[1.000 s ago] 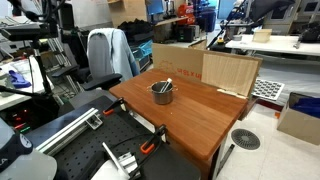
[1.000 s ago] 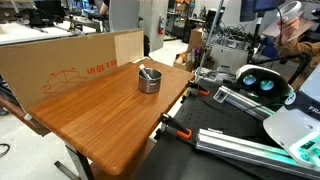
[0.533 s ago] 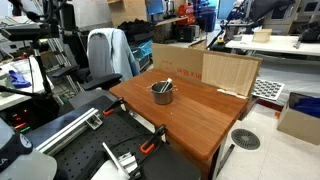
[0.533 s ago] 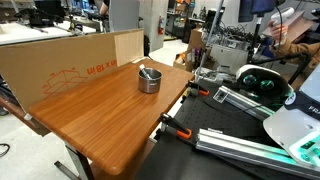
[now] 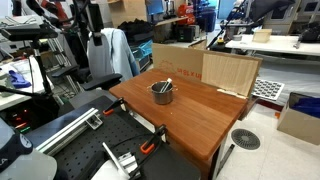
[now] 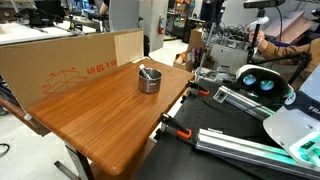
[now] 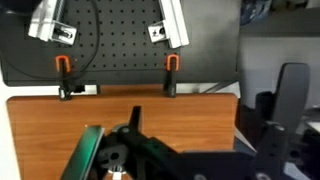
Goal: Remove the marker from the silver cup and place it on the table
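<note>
The silver cup stands upright on the reddish-brown table, and both show in both exterior views, the cup on the table. The marker leans inside the cup with its end above the rim; it also shows in an exterior view. My gripper is open and empty. It hangs high above the bench side of the table, far from the cup. The cup and marker are partly in the wrist view, behind the gripper.
A cardboard sheet stands along the table's far edge. A black perforated bench with orange clamps adjoins the table. An office chair with a jacket stands behind. My arm is raised above the bench.
My arm has swung into the top of an exterior view and shifted sideways in the other. The cup and marker have not moved.
</note>
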Available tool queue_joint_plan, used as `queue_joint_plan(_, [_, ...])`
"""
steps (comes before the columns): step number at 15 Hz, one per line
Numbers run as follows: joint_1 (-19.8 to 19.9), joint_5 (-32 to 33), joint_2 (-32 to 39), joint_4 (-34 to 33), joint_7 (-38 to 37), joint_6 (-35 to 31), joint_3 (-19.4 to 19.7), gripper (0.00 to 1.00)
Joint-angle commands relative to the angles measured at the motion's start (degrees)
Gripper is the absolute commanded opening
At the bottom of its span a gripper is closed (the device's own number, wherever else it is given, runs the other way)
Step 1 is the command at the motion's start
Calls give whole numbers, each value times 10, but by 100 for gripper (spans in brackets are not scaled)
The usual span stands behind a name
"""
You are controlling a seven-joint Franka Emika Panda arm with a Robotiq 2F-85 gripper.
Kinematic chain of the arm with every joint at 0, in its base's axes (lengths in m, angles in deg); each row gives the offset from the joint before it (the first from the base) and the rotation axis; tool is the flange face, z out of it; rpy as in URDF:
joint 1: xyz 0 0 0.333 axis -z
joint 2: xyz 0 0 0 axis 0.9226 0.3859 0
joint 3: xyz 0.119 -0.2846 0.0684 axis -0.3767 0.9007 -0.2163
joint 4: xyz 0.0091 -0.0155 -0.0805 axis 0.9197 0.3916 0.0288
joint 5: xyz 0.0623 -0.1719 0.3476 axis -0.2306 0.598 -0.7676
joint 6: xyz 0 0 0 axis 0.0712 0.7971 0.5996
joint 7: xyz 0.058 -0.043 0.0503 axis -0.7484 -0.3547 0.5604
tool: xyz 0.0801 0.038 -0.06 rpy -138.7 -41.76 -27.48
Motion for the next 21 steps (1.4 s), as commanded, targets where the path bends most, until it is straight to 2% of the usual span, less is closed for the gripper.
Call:
queue_joint_plan(1, [33,39,29,6,2,-73,15,100])
queue_joint_plan(6, [84,79,125,2,-6,-181,48,100])
queue_joint_plan(9, [96,87,195,-14,-17,-242,52,100])
queue_joint_plan(14, [93,105,317,-69,-44,-311,52,100])
queue_joint_plan(21, [77,165,454,-157,-104,-348,71,100])
